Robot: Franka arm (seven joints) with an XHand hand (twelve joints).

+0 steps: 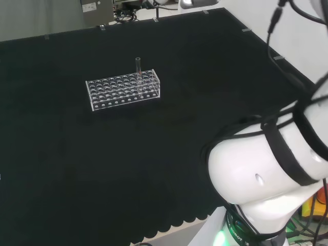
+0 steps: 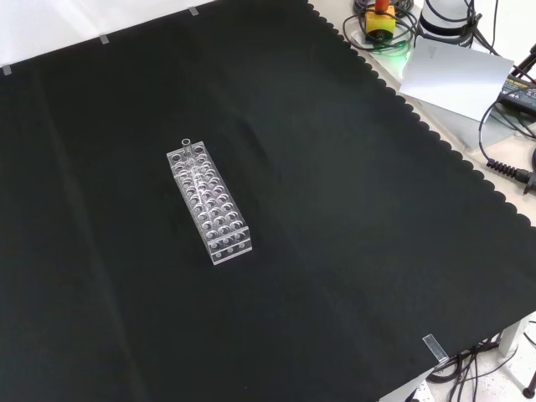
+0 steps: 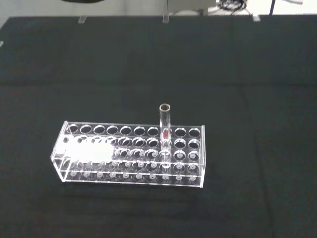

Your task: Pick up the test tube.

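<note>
Head view: a clear plastic test tube rack (image 1: 123,92) stood on the black cloth (image 1: 102,169) toward the far left of the bench, its long side running left to right. A single clear glass test tube (image 1: 138,72) stood upright in a hole near the rack's right end, toward the far row, its open mouth rising above the rack's top plate. The arm's white links (image 1: 277,164) occupied the lower right, well apart from the rack. Front view: the rack (image 2: 209,203) lay left of the cloth's (image 2: 352,234) centre, its long axis running from upper left to lower right; the test tube (image 2: 186,147) stood at the upper, farther end, seen nearly end-on so that its round mouth showed. Cables and a white sheet lay beyond the cloth's scalloped edge at upper right. Wrist view: the rack (image 3: 130,154) appeared with its rows of round holes, and the test tube (image 3: 165,130) stood upright in a hole of the farther rows, third column from one end, with a small red mark on its wall near the top plate. Nothing touched the tube. Whether the hand was open or closed could not be told.
</note>
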